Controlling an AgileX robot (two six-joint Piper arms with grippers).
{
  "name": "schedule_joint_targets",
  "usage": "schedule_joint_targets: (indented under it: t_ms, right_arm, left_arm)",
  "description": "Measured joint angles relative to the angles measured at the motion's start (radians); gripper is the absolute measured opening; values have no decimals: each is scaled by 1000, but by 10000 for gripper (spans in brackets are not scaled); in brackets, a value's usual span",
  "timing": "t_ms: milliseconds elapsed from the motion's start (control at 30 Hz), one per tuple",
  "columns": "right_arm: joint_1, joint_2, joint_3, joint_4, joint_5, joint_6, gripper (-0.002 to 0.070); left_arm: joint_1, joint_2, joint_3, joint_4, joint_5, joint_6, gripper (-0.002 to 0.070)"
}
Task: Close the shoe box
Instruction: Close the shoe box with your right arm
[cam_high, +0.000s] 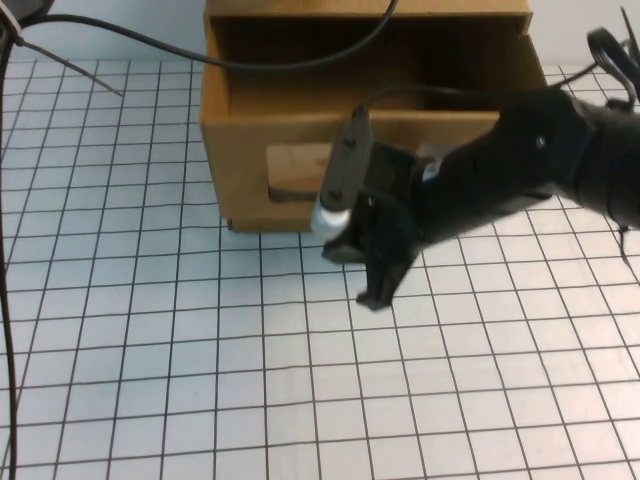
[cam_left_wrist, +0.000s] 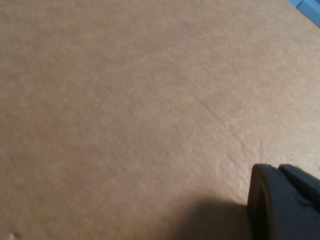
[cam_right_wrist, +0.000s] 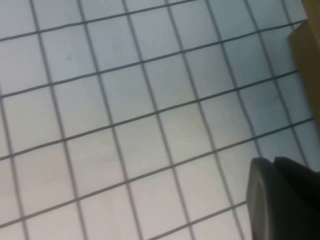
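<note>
**Drawer pulled out, right hand at its front**

The box (cam_high: 300, 130) stands at the bench's (cam_high: 150, 380) far edge, a drawer out. The right hand (cam_high: 350, 250) hangs just before its front; fingers' state unclear. The left hand (cam_left_wrist: 285, 205) faces cardboard, fingers likewise unclear.

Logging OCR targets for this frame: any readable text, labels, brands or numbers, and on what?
None readable.
Shoe box: plain brown cardboard, no print visible.
Mat: grid lines only.
Right gripper, in front of the box: no legible marking.
Left gripper, against cardboard: no marking.
</note>
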Motion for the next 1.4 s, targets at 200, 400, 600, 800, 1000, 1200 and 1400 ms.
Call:
schedule_joint_targets:
  t_ms: [200, 400, 600, 800, 1000, 1200, 1400]
  right_arm:
    - [-57, 130, -200, 22, 28, -4, -14]
    - [-106, 272, -380, 47, 74, -8, -14]
    - [-115, 303, -434, 51, 99, -14, -14]
    - [-119, 266, -434, 51, 112, -14, -14]
    - [-119, 199, -427, 58, 159, -16, -14]
    - [-112, 153, -363, 59, 187, -21, -14]
    - [-99, 154, -304, 63, 172, -10, -14]
  left_arm:
    - [2, 0, 0, -30, 8, 23, -6]
    - [2, 2, 0, -36, 8, 29, -6]
    - [2, 2, 0, -36, 10, 29, -6]
    - [9, 2, 0, -41, 19, 32, -6]
    - [32, -15, 0, -67, 32, 34, -6]
    - [43, -19, 0, -69, 40, 34, -6]
    - [43, -19, 0, -67, 45, 34, -6]
